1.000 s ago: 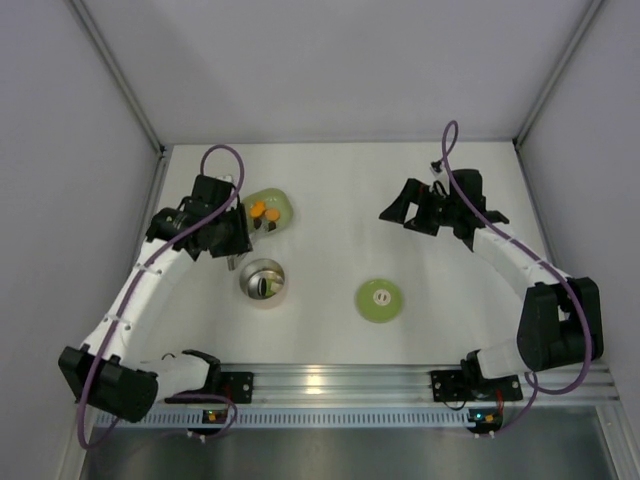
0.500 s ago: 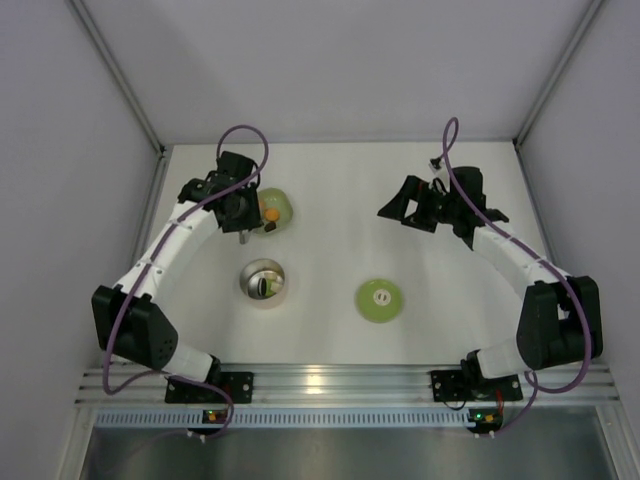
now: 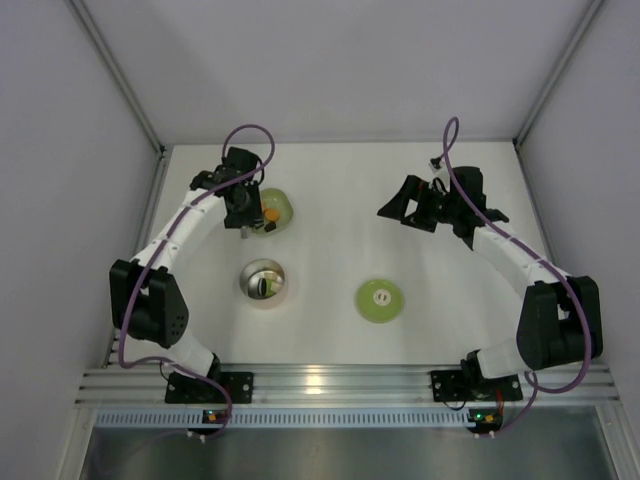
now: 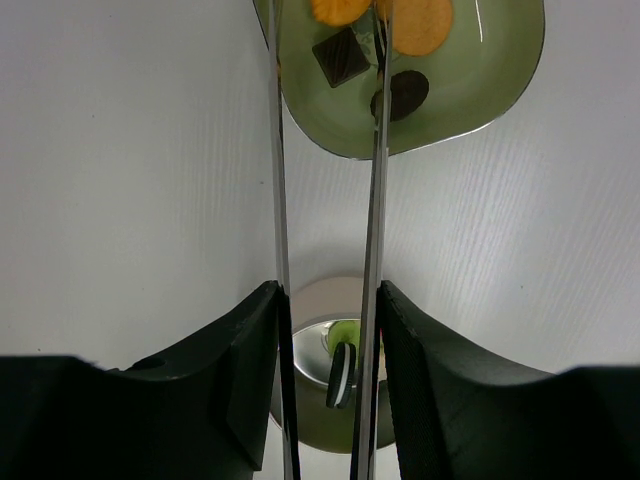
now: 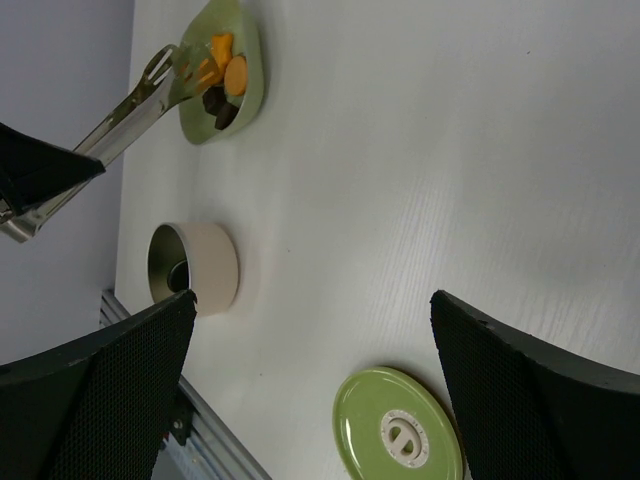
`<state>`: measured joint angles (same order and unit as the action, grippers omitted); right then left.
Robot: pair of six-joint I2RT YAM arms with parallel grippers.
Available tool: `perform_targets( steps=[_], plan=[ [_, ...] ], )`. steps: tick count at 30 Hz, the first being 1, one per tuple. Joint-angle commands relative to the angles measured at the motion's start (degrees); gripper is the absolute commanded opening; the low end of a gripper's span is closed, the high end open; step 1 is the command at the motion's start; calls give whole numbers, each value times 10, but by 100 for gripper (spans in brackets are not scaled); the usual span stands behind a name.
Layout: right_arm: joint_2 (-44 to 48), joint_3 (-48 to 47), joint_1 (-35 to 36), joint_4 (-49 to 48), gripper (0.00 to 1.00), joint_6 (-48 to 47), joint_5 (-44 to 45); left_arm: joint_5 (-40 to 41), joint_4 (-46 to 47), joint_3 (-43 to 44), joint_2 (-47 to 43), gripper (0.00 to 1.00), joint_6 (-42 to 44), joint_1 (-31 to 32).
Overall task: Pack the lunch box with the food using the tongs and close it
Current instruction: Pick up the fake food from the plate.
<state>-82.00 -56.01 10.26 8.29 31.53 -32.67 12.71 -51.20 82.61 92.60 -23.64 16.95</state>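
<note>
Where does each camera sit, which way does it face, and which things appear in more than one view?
Top external: above and behind the bases, looking down on the table; both arms, left claw and right claw show.
Left wrist: on the left arm, facing along the tongs to the dish; two claw fingers show.
Right wrist: on the right arm, facing across to the lid; two fingers show.
Shared: both wrist views hold dish, tongs and lunch box.

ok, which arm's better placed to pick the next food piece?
Left. The left gripper holds the tongs, tips over the food in the dish; the right gripper hangs open and empty, away from it.
</note>
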Motion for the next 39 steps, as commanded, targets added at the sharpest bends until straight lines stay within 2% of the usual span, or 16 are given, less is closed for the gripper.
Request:
perform_targets(
  steps=[1, 10, 19, 39],
  plan=[
    [8, -11, -8, -43, 99, -2, -7, -2, 36, 7, 5, 48, 11, -4],
    [8, -8, -8, -42, 100, -2, -6, -18, 45, -3, 10, 47, 16, -5],
    [9, -3, -9, -42, 100, -2, -6, -26, 43, -12, 13, 41, 18, -6],
    [18, 2, -9, -38, 99, -2, -1, -28, 36, -24, 7, 44, 18, -6]
  ],
)
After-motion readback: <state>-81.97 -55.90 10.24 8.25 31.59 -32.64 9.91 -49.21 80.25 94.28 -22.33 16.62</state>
